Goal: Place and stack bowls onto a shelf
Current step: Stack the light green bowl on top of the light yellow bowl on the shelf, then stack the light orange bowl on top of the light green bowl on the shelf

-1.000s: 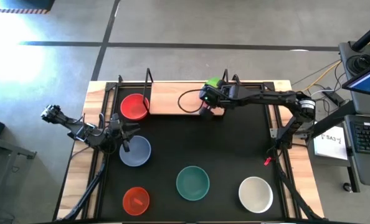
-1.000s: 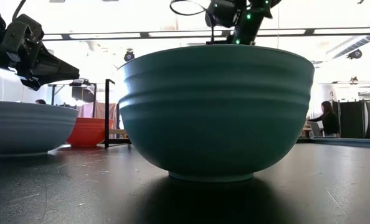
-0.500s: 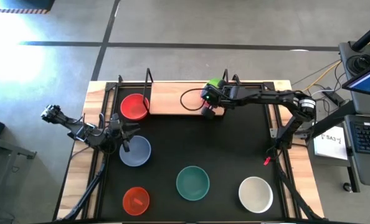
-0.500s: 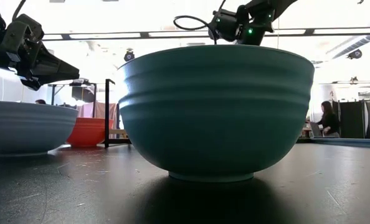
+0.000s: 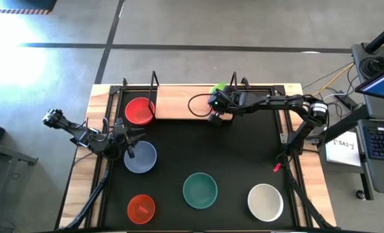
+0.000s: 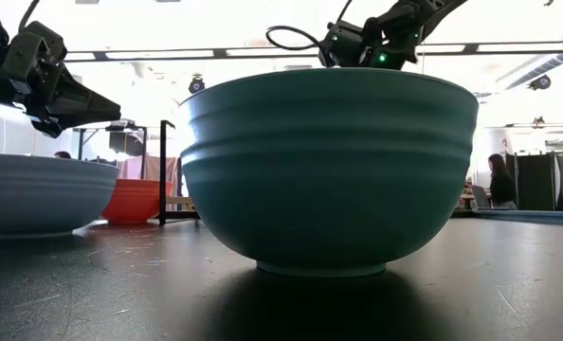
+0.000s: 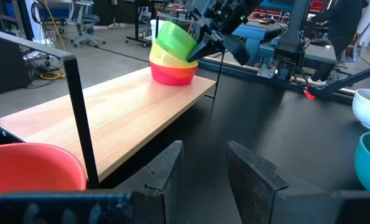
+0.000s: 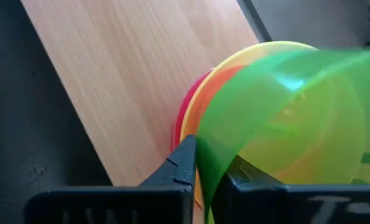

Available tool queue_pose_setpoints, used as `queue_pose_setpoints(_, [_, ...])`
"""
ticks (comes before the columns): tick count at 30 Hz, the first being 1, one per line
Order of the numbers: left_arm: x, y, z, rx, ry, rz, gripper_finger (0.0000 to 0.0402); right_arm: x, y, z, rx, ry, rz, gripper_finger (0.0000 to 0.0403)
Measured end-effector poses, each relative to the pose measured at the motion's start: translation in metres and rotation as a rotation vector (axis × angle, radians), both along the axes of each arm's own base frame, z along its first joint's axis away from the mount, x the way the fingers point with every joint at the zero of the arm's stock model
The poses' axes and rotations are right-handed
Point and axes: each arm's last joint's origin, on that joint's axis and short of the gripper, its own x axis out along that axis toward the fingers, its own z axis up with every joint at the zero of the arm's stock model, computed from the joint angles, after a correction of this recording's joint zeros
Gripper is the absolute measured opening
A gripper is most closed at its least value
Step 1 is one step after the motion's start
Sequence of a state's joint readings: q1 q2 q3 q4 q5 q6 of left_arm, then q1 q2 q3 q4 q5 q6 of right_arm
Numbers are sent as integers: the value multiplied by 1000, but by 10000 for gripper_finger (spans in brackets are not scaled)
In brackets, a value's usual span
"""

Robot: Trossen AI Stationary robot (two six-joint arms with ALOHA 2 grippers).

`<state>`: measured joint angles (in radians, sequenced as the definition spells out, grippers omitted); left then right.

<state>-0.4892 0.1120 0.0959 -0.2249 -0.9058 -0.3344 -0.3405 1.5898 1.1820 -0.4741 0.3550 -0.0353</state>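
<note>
1. The green bowl (image 7: 175,38) sits tilted on a yellow bowl (image 7: 163,58) and a magenta bowl (image 7: 172,74), stacked at the right end of the shelf (image 7: 119,115) along the worktop's far edge. The right end effector (image 8: 211,163) pinches its rim between closed fingers. Released at this tilt, it may settle crooked or tip off the stack.
2. Pulling away sideways before letting go could drag the whole stack toward the shelf's front edge.
3. The shelf's wire upright (image 5: 234,80) stands just beside the right arm; a wide retreat could knock it.
4. The left end effector (image 7: 202,162), fingers spread and empty, hovers near the left edge by the blue-grey bowl (image 5: 140,157). The red bowl (image 5: 139,110) on the worktop by the shelf's left end is close enough to be nudged.
</note>
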Motion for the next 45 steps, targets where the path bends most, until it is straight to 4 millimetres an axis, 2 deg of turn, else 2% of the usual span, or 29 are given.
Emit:
queue_pose_setpoints(5, [0,0,0,0,0,0,104,2,0,6,37,-28,11,60])
queue_pose_setpoints(10, [0,0,0,0,0,0,104,4,2,21,63,-19,-4,104])
queue_pose_setpoints(15, [0,0,0,0,0,0,104,4,7,44,138,-19,-82,123])
queue_pose_setpoints(17, [0,0,0,0,0,0,104,7,12,52,216,-60,-63,124])
queue_pose_setpoints(22, [0,0,0,0,0,0,104,17,36,59,457,-140,92,115])
queue_pose_setpoints(29, [0,0,0,0,0,0,104,19,71,66,490,-126,198,100])
queue_pose_setpoints(36, [1,0,5,-116,-93,13,104,19,110,65,509,-57,301,96])
queue_pose_setpoints(45, [1,-1,6,-125,-104,14,104,12,153,63,527,37,395,95])
